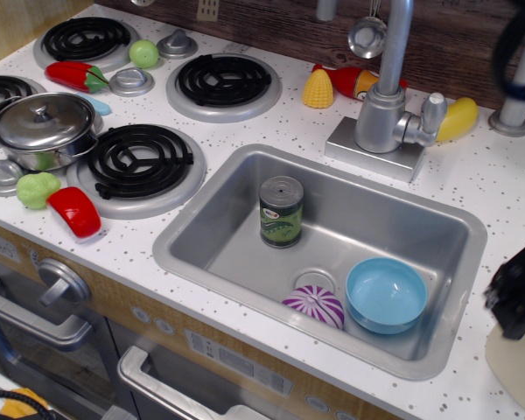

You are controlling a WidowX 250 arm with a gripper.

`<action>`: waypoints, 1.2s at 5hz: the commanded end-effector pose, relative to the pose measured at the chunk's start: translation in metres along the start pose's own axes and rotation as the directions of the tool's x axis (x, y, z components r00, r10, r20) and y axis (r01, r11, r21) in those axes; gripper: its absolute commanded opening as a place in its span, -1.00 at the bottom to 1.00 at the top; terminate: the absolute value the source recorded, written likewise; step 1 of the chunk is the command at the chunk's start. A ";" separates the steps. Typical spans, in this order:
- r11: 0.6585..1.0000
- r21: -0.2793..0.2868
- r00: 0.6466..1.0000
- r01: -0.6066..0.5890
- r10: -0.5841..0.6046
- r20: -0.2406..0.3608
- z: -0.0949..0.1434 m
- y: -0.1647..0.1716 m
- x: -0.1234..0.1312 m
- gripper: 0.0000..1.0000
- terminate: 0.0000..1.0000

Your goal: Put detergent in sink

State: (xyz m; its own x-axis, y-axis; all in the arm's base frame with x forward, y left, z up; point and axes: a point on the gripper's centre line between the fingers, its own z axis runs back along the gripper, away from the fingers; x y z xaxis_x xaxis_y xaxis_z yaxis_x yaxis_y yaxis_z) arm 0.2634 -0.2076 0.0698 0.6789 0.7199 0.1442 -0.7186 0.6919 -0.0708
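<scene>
Three things in sink: a green can (281,211), a blue bowl (386,295) and a purple striped ball (314,306) are sitting in the sink (245,171), the ball just beside the drain.
Detergent: the detergent (518,367) is showing only partly at the right edge, standing on the counter (280,122) outside the sink.
Gripper: the gripper (518,297) is hanging dark and blurred just above the detergent; I cannot tell how far its jaws are standing apart, nor whether it is holding anything.
Progress: judging by this, the bottle is not yet grasped.
Risk: a rounded body may be slipping from a shallow pinch.
Risk: lowering it over the bowl may be tipping the bowl or leaving the bottle leaning.
</scene>
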 end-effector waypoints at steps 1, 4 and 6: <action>0.990 -0.117 0.997 -0.079 0.079 -0.003 0.007 -0.005 0.000 1.00 -1.00; 0.997 -0.067 0.992 -0.040 0.031 -0.122 0.028 0.007 0.018 -1.00 -1.00; 0.963 0.070 0.962 0.262 -0.254 -0.104 0.059 0.048 0.108 -1.00 -1.00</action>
State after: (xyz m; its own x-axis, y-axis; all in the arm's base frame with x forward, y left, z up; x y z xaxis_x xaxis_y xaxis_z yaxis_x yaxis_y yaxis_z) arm 0.3060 -0.0754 0.1167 0.8945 0.4461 0.0310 -0.4471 0.8911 0.0775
